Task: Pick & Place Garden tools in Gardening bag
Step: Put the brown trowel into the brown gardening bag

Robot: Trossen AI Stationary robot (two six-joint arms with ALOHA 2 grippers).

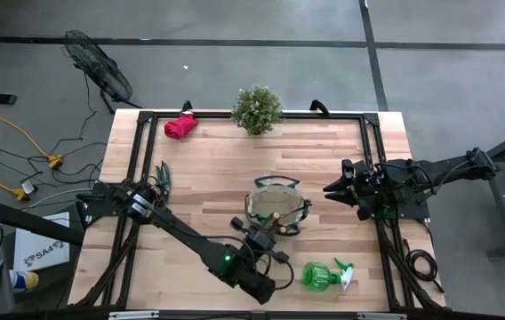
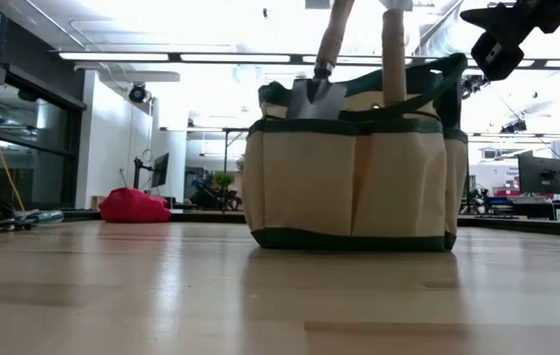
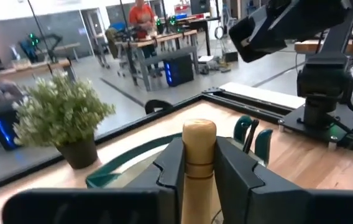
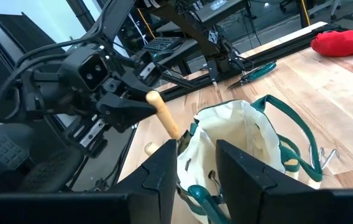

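Left gripper (image 3: 199, 163): jaws pinching wooden-handled metal trowel (image 3: 199, 146) upright, blade entering the tan, green-trimmed fabric bag (image 1: 276, 206).
Right gripper (image 1: 333, 189): waits at bag's 3 o'clock, jaws spread.

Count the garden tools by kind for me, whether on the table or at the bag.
Metal trowels with wooden handles: 2, at the tan fabric bag, one in the left gripper
Grey-green pruning shears: 1
Red glove bundle: 1
Green spray bottle: 1
Metal-pronged tool: 1, at the bag
Total: 6
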